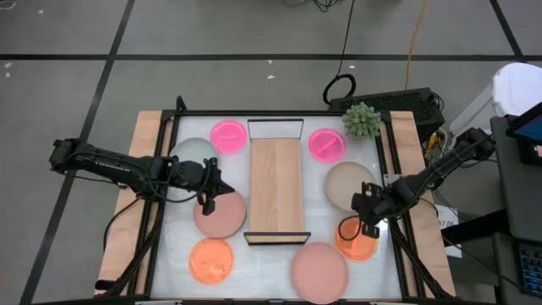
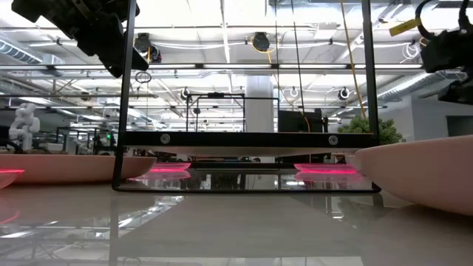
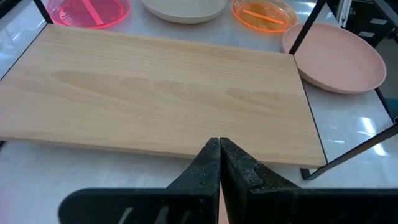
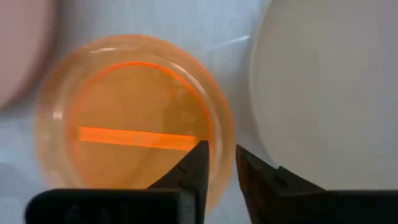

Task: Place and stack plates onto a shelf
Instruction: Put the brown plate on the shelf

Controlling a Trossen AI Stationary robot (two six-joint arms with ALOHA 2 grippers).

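The light-wood shelf (image 1: 275, 182) lies mid-table with a black wire frame at each short end. Flat on the table around it are hot-pink plates (image 1: 227, 135) (image 1: 326, 144), a grey-green plate (image 1: 193, 152), a beige plate (image 1: 349, 182), dusty-pink plates (image 1: 218, 213) (image 1: 320, 271) and orange plates (image 1: 210, 258) (image 1: 356, 241). My left gripper (image 3: 219, 146) is shut and empty, raised over the left dusty-pink plate and facing the shelf (image 3: 168, 93). My right gripper (image 4: 221, 155) is open by a narrow gap. It hovers over the right orange plate's rim (image 4: 217, 124), beside the beige plate (image 4: 323, 87).
A spiky green plant (image 1: 362, 120) stands at the table's far right corner. A black frame (image 1: 254, 114) runs round the table, with wooden strips along both sides. In the low view the shelf's wire frames (image 2: 124, 96) rise as tall posts.
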